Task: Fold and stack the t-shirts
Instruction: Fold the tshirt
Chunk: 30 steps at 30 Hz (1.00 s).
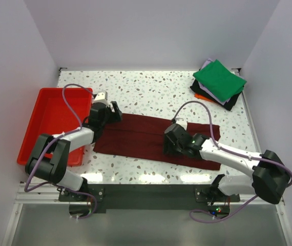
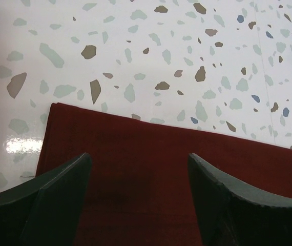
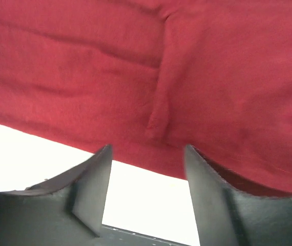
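Table top [image 1: 151, 92]: hard, glossy, white with grey, brown and blue flecks like terrazzo; lamp glare sits on it.
Maroon t-shirt [image 1: 136, 139]: soft matt cloth with a fine weave. It has shallow creases and one raised pucker, seen close from the right wrist.
Folded t-shirts [image 1: 219, 82], far right corner: matt cloth too, green on top.
Red tray [image 1: 48, 118]: smooth moulded plastic with a slight sheen.
Left gripper [image 2: 138, 156] and right gripper [image 3: 147, 148]: fingers dark, dull, plastic-looking.
Arm shells [image 1: 228, 154]: smooth white and black casings, semi-gloss, plastic by the look.
Cables [image 1: 194, 101]: smooth lilac sheath.
Walls [image 1: 151, 31]: flat, matt, pale.
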Motion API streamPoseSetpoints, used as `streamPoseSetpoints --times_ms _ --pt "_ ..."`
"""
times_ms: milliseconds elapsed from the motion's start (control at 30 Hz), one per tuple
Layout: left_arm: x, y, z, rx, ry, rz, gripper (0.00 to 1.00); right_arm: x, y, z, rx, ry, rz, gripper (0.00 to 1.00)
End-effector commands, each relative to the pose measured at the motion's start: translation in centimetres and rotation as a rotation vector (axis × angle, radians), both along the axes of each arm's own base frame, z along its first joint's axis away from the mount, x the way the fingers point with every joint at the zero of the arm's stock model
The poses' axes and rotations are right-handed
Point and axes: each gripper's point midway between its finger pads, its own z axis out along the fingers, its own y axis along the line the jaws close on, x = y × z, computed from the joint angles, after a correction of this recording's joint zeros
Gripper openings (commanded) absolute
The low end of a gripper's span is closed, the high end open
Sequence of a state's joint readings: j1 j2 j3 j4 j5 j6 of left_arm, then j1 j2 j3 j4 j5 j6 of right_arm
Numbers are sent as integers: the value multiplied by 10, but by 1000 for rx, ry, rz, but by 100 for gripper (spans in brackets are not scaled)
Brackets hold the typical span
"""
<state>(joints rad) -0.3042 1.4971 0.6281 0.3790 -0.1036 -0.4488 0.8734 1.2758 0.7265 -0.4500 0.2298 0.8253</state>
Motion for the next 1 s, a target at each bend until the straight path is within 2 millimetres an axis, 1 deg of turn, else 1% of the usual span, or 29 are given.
streamPoseSetpoints --times_ms 0,33,100,133,167,200,233,267,300,333,400,500,567,667,800,833,900,967 --pt "6 3 9 7 -42 -6 81 18 -22 37 -53 -130 -92 64" --pt "7 3 10 10 -46 -6 81 22 -36 40 -89 -157 -135 66" --pt "6 4 9 14 -40 -4 81 12 -60 34 -143 -135 -187 70" --pt "7 4 9 17 -41 -2 81 13 -74 39 -135 -150 -232 72" --pt "7 4 9 17 -41 -2 81 6 -87 30 -150 -125 -263 75" --pt "7 4 9 17 -39 -4 81 0 -101 26 -165 -99 -292 75" --pt "7 4 10 17 -42 -2 81 2 -115 31 -127 -111 -354 75" --pt "7 4 10 15 -44 -4 81 -5 -123 24 -121 -91 -377 75" --pt "7 4 10 16 -42 -4 81 -9 -131 24 -114 -90 -401 76" --pt "7 4 9 15 -41 -3 81 -9 -138 30 -83 -116 -438 77" --pt "7 4 8 15 -39 -3 81 -16 -150 27 -85 -118 -493 78" --pt "8 3 6 15 -34 -7 81 -24 -161 24 -93 -114 -550 78" --pt "7 3 5 14 -33 -9 81 -27 -164 20 -107 -101 -564 78" --pt "7 3 5 15 -31 -9 81 -31 -166 8 -137 -66 -577 78" --pt "7 4 6 16 -36 -5 81 -28 -160 -4 -121 -54 -579 78" --pt "7 4 6 16 -36 -6 81 -23 -156 -6 -105 -61 -577 78" --pt "7 4 7 15 -37 -6 81 -19 -154 -8 -99 -77 -580 78" --pt "6 4 6 16 -36 -5 81 -16 -159 -11 -125 -90 -591 77"
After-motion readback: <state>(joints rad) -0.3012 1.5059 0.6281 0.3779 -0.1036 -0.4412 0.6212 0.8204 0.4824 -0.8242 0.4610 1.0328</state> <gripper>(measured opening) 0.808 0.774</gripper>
